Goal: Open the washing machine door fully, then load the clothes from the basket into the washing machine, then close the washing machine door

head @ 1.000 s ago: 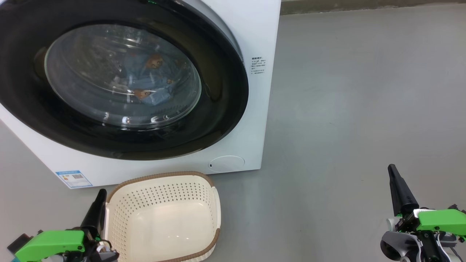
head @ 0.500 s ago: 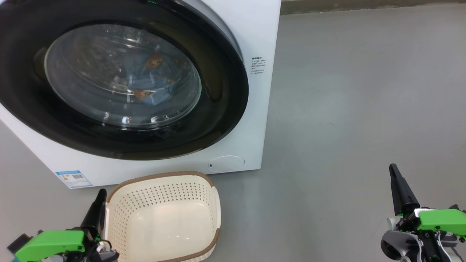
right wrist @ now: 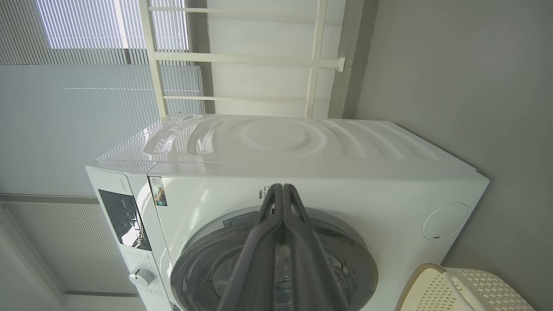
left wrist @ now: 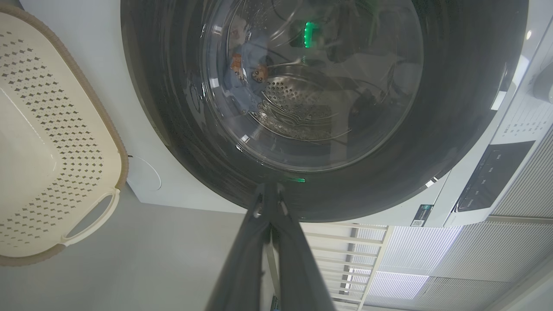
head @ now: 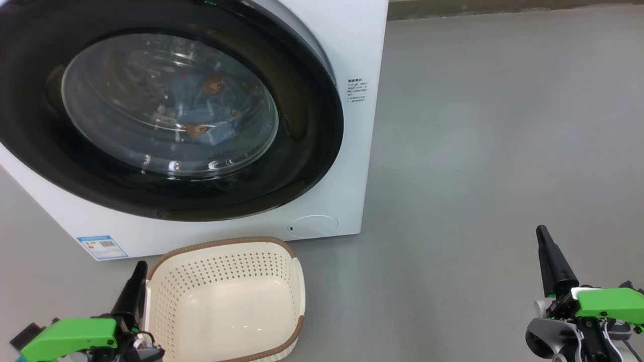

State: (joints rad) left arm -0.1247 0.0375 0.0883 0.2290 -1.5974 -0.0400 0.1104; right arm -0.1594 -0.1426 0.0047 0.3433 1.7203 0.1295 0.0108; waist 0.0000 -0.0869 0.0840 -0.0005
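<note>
Item, one washing machine, its single washing machine door seated flush against the front, judged shut to keep in the clothes: light blue bear-print fabric lying behind the glass, pieces not countable. Item, one basket, on the floor just before the machine, holding nothing, judged fully unloaded. Item, two grippers, left gripper just beside the basket and right gripper well apart over bare floor, each with fingers pressed together on nothing, judged parked since no step looks left.
</note>
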